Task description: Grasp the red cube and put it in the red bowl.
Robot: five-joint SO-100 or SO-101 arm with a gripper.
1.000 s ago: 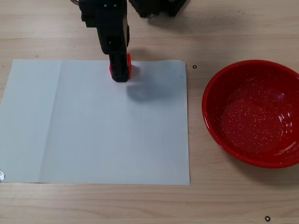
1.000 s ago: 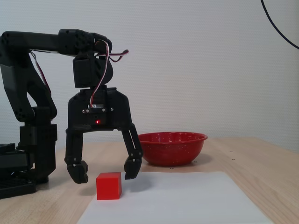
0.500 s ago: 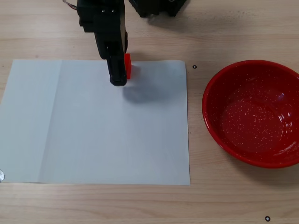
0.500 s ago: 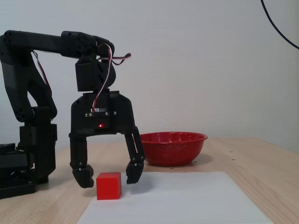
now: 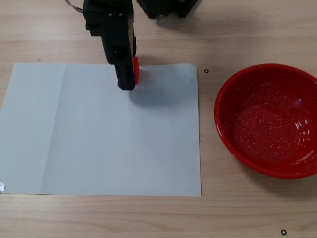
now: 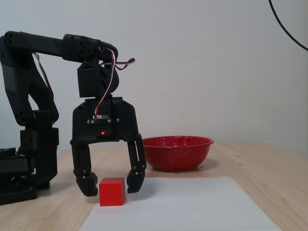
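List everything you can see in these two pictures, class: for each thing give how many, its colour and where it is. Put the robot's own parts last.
red cube: one, bright red, on the far edge of the paper, between the jaws; mostly hidden under the arm in the view from above.
red bowl: one, glossy red with white speckles inside, on the table right of the paper in the view from above; empty.
paper sheet: one, white, flat on the table.
table: one, light wood.
small black rings: two, on the table near the bowl.
cable: one, black, against the wall, upper right in the side view.
arm: one, black, with red and white wires.
gripper: one, black, jaws open either side of the cube.
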